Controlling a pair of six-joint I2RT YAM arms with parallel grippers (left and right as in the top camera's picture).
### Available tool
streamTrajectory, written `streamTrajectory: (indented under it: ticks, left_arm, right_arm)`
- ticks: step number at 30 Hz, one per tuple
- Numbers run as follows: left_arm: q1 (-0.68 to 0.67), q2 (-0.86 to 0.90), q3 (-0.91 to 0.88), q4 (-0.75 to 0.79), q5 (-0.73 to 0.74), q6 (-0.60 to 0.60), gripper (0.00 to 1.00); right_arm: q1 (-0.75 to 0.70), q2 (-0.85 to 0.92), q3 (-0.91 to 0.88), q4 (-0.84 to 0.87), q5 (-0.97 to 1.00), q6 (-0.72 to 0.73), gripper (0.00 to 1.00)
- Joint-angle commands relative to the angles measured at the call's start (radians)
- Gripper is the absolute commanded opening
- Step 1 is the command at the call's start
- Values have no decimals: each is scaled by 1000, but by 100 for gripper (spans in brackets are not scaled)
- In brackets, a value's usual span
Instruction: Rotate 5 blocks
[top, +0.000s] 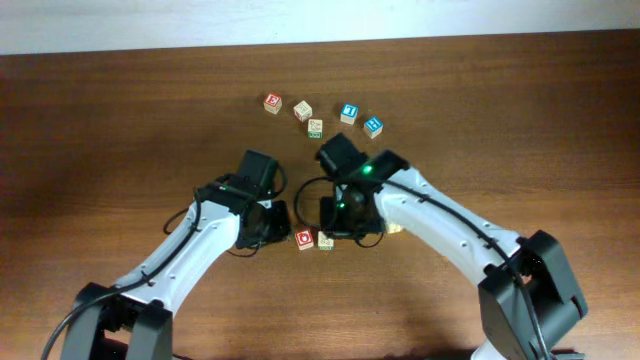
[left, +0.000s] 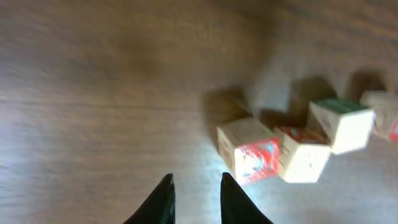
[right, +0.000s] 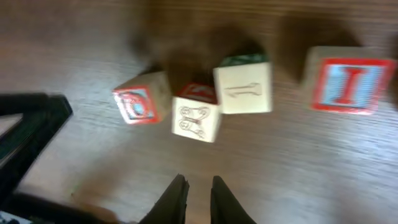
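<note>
Overhead, L to R: the left arm (top: 190, 245) comes in from the near-left corner. The left jaws hang low over the brown bench (top: 120, 120), just left of a red-faced block (top: 305, 239). In the left wrist view they are spread narrowly w/ nothing but wood between them, and that block lies ahead and to the right, apart from the tips. A beige block (top: 325, 240) stands just to its right.

The black head of the right arm (top: 440, 220) covers part of what lies right of this pair. The right wrist view shows 4 blocks in a loose line: the red-faced one, a butterfly block (right: 198, 118), a green-topped block (right: 244, 87), then an "I" block (right: 348, 78) standing apart. The right jaws are almost pressed together, pinching nothing, short of the butterfly block. Black parts of the left arm fill that view's left edge.

Far side: the far row (top: 315, 128) of 5 blocks, 1 red, 2 beige, 2 blue, well apart from both arms.
</note>
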Motion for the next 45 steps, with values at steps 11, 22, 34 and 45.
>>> streamTrajectory:
  ticks: [11, 22, 34, 45]
  left_arm:
    - [459, 6, -8, 89, -68, 101, 39]
    - [514, 6, -8, 89, -68, 123, 42]
    - [514, 6, -8, 87, -93, 124, 44]
    - [514, 6, -8, 85, -94, 124, 47]
  right_arm:
    - [112, 86, -28, 212, 6, -64, 21]
    - [114, 193, 60, 172, 2, -119, 18]
    - [115, 194, 90, 204, 107, -45, 26]
    - [193, 215, 102, 196, 175, -73, 44]
